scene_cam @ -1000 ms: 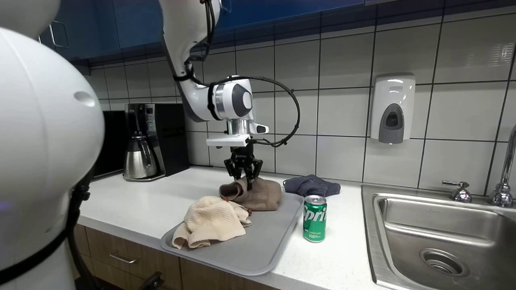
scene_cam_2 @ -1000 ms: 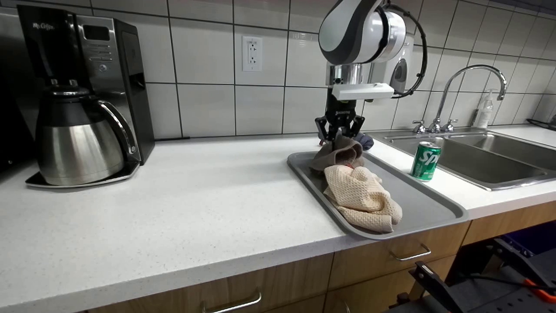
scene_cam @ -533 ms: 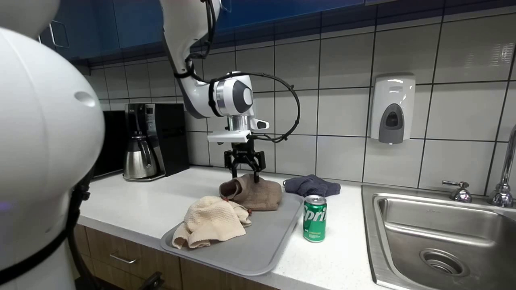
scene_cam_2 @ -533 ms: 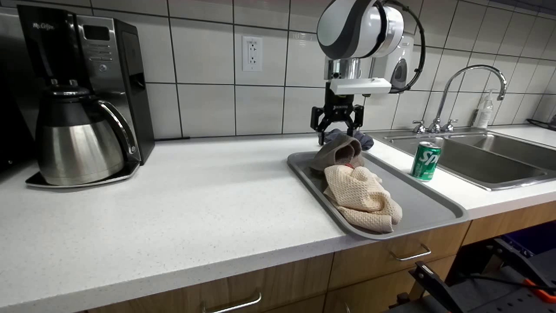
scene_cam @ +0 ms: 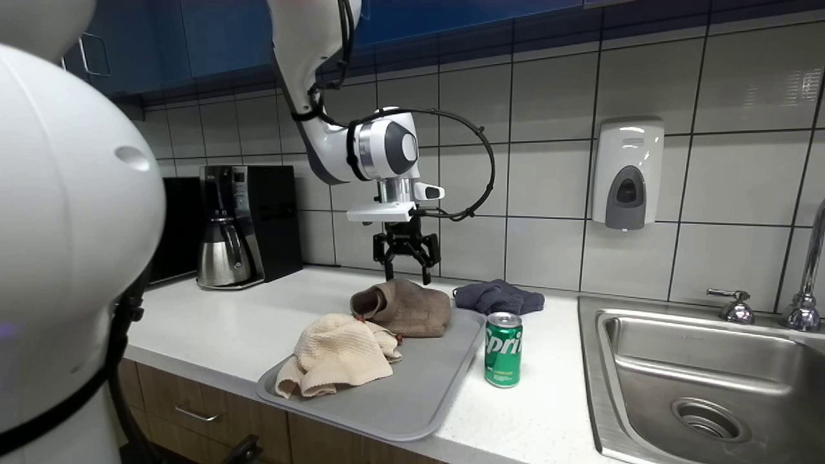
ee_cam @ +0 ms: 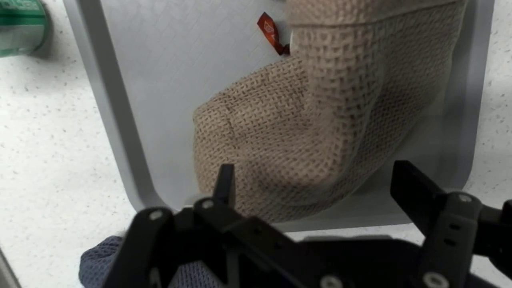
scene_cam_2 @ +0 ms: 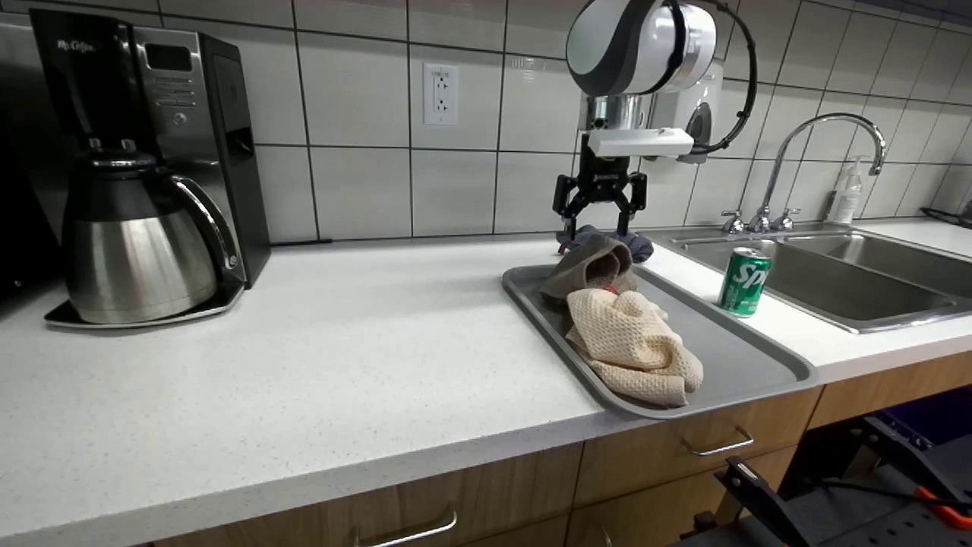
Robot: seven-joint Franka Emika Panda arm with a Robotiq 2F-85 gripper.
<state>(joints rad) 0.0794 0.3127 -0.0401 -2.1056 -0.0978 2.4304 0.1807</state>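
Observation:
My gripper [scene_cam: 407,278] hangs above the brown towel [scene_cam: 416,309], its fingers wide apart and nothing between them. In the wrist view the fingertips [ee_cam: 226,174] stand over the end of that folded, waffle-weave towel [ee_cam: 272,128]. The towel rests at the back of the grey tray [scene_cam_2: 744,357], one rolled edge forming an open loop. A cream cloth [scene_cam_2: 634,346] lies crumpled in front of it on the tray. A small red tag [ee_cam: 270,32] shows beside the brown towel. Behind the tray a dark blue cloth [scene_cam: 499,298] sits bunched on the counter.
A green Sprite can [scene_cam: 503,357] stands upright beside the tray, with the steel sink [scene_cam: 590,386] beyond it. A coffee maker [scene_cam_2: 197,152] with a steel carafe [scene_cam_2: 140,258] stands at the opposite end. The tiled wall [scene_cam: 548,180] runs close behind the gripper.
The gripper opened and let go of the brown towel, then rose off it and shifted slightly toward the sink side. The towel, cream cloth, tray and can stayed put.

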